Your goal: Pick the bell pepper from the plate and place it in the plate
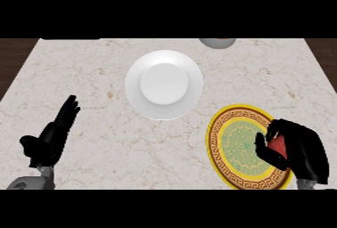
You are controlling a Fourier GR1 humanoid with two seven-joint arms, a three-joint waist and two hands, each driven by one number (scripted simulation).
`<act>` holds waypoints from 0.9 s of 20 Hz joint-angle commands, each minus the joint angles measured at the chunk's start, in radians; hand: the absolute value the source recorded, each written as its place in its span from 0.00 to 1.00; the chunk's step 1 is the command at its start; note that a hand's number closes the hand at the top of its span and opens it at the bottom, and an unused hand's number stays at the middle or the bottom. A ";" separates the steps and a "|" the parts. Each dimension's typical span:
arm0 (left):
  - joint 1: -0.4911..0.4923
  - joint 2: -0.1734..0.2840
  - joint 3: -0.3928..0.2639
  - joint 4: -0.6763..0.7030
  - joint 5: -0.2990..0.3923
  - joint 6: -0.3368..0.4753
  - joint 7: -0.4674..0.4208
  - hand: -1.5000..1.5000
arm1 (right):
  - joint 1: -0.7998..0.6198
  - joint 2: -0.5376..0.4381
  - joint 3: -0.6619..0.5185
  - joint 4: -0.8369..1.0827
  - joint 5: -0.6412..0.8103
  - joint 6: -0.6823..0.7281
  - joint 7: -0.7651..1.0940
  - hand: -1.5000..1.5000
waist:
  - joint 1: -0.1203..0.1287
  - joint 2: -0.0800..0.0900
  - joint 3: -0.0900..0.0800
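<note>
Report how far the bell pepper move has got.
Done: the right hand has curled round the red bell pepper over the patterned yellow plate. In hand: the pickup; whether the pepper has left that plate cannot be told. Left: carrying it to the white plate, which holds nothing yet, and letting go. The left hand rests open at the left.

A single head view looks steeply down on the counter [99, 129] from above its near edge, facing toward the far edge. Both side edges show, narrowing toward the far edge. At that far edge a grey object [218, 42] is cut off, perhaps a bowl.
</note>
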 commanded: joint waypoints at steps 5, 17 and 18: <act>0.019 0.002 0.011 -0.060 0.012 -0.030 0.032 0.50 | -0.048 0.029 -0.001 -0.252 0.170 0.005 0.098 1.00 | 0.003 -0.001 0.001; -0.002 -0.030 0.047 0.019 -0.040 -0.046 -0.028 0.50 | -0.420 0.271 -0.003 -0.118 0.250 0.212 0.187 1.00 | 0.010 0.003 0.001; 0.003 -0.048 0.024 -0.047 -0.051 -0.020 0.053 0.50 | -0.413 0.285 0.027 -0.120 0.266 0.239 0.190 1.00 | 0.009 0.002 0.001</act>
